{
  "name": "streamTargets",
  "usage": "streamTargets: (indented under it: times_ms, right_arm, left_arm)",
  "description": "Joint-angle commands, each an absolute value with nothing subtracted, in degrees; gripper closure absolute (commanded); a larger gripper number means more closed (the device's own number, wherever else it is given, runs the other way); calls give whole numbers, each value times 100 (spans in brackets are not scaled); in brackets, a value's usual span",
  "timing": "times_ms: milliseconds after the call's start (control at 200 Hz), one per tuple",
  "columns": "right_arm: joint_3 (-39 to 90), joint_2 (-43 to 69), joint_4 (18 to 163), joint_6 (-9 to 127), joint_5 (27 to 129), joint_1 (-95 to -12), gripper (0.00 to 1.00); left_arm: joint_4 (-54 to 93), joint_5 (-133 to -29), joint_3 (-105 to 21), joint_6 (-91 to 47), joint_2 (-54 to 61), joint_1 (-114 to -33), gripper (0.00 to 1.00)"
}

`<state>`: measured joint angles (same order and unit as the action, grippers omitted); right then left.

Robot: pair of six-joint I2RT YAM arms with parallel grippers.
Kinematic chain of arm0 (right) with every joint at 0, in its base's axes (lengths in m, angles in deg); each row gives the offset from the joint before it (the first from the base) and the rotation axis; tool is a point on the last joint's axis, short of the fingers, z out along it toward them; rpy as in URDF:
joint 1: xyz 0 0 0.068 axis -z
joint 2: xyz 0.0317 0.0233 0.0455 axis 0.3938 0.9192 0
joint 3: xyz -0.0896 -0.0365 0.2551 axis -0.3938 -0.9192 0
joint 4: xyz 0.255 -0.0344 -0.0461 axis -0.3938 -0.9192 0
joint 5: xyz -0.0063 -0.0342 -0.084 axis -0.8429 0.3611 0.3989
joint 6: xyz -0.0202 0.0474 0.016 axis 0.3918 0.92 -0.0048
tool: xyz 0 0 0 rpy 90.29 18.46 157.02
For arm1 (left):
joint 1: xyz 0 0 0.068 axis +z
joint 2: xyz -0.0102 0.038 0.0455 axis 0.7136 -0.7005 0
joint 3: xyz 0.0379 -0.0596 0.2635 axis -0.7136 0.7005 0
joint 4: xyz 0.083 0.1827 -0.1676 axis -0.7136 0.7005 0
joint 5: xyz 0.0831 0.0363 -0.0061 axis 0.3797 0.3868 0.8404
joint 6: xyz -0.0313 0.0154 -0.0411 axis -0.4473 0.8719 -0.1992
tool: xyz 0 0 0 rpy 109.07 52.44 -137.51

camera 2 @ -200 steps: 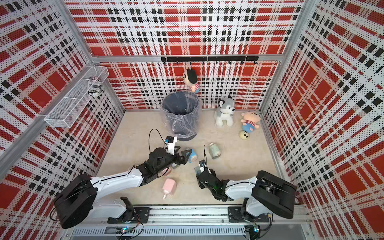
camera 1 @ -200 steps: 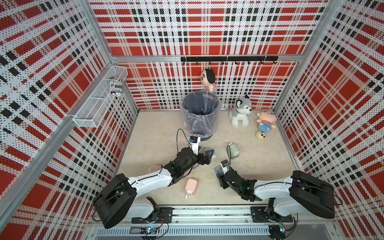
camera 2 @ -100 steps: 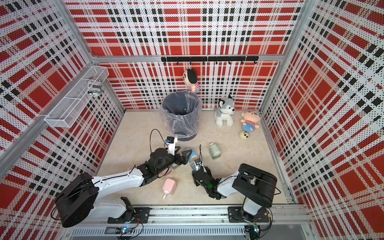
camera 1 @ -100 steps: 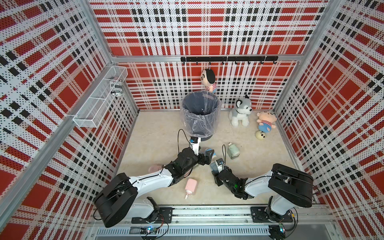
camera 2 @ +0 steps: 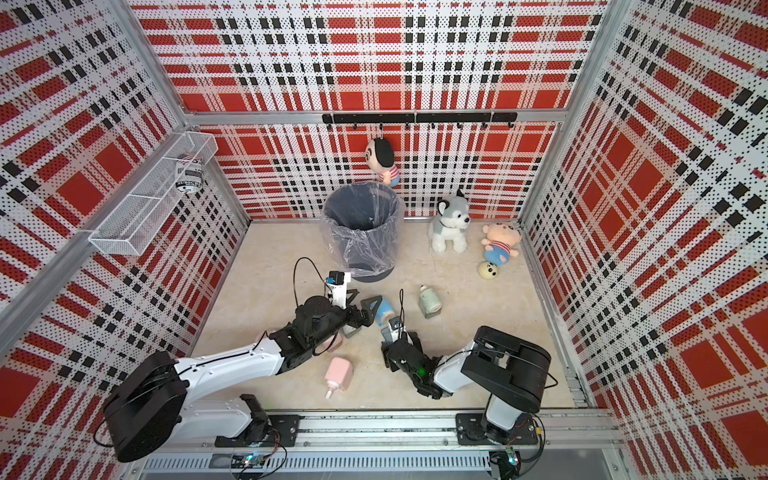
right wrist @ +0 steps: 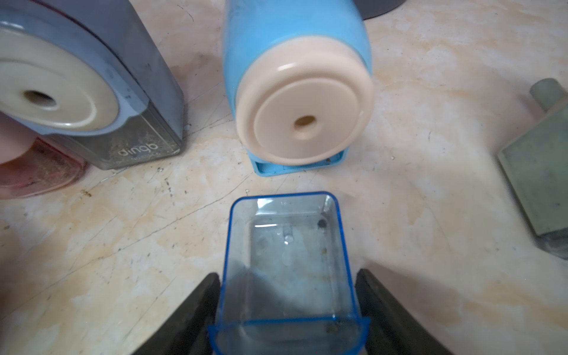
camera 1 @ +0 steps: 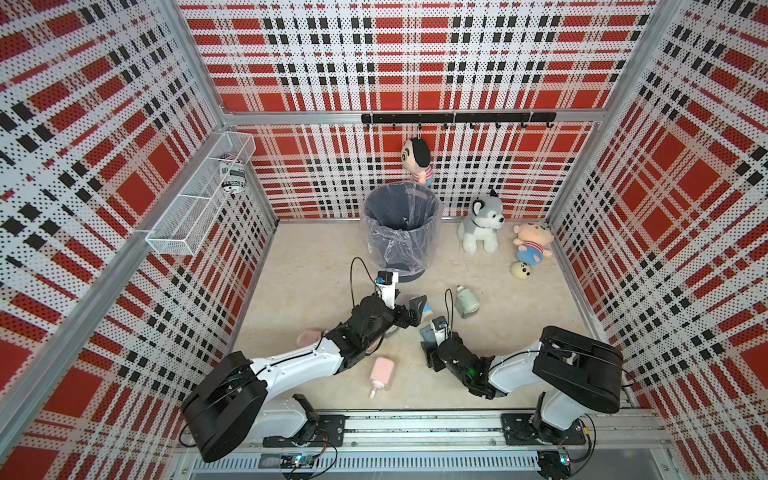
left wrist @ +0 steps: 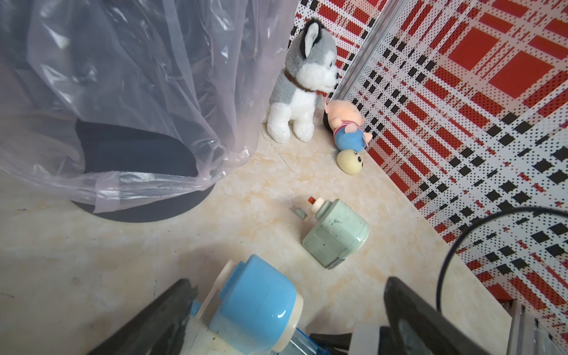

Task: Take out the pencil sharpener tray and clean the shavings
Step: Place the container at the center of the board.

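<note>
The blue pencil sharpener stands upright with its cream face toward my right gripper and its slot empty. Its clear blue tray sits just in front of it, open side up, with only a few dark specks inside. My right gripper straddles the tray with a thin gap at each wall. The tray shows at that gripper's tip in both top views. My left gripper is wide open well above the table, holding nothing.
A grey sharpener and a pink one's tray lie beside the blue one. A green sharpener and a pink sharpener are nearby. The lined bin stands behind, with plush toys at the back right.
The right arm folded its elbow inward and carried its gripper slightly left toward the blue sharpener, and its jaws have eased apart around the tray. The left arm has shifted slightly.
</note>
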<state>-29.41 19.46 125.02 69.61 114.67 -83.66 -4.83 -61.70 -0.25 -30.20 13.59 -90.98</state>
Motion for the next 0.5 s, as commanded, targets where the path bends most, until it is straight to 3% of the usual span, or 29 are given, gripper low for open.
streamTargets:
  times_ms: [0, 145, 301, 491]
  right_arm:
    - [-2995, 2125, 12183, 7001, 11170, -8316, 24]
    - [-2974, 1944, 12127, 6984, 11072, -8308, 17]
    - [-2994, 1424, 11835, 6991, 11002, -8312, 0]
    - [-3001, 266, 11042, 7040, 10911, -8313, 0]
  left_arm:
    - [-472, -5917, 46, -2905, 1554, -9128, 2]
    - [-468, -5707, 111, -2905, 1731, -9149, 2]
    - [-453, -5617, 186, -2940, 2103, -9214, 2]
    - [-307, -5270, 249, -2860, 2680, -9352, 2]
